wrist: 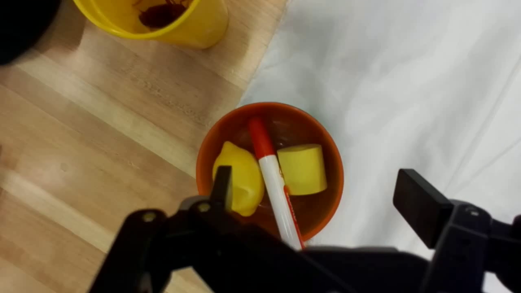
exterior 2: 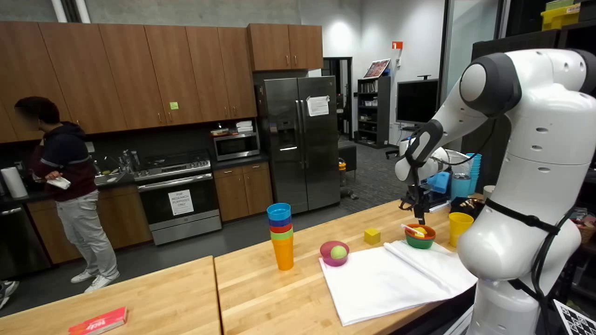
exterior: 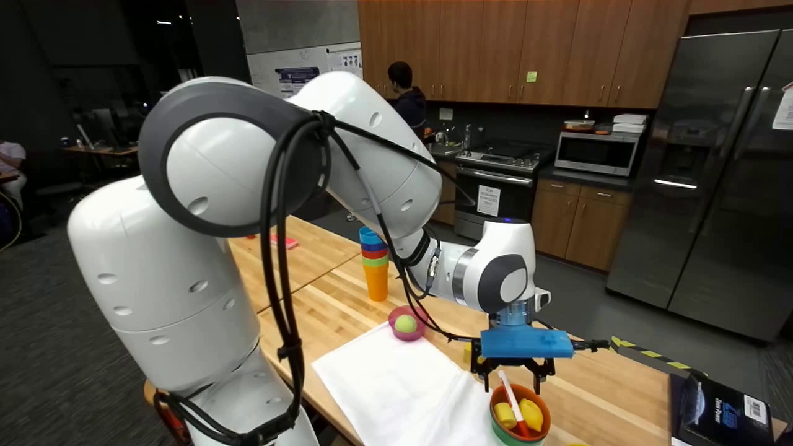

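While gripper (exterior: 512,389) hung spread and empty over orange bowl (wrist: 336,175), we feared low descent could flip out red-capped marker (wrist: 276,191) jutting above rim.

Glossy wht rounded arm (exterior: 396,176) w/ dk-gray joint rings (exterior: 153,164), blk tied cables (exterior: 296,371), blue boxy cover (exterior: 526,342), blk two-finger gripper (exterior: 512,388).

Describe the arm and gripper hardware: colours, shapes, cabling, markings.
The arm has glossy white, rounded segments with dark grey joint bands. Black cables run along its outside, bundled and strapped. A bright blue cover sits over the gripper, which is black and two-fingered; its fingers end in squared, blocky tips. I can't make out any lettering on either.
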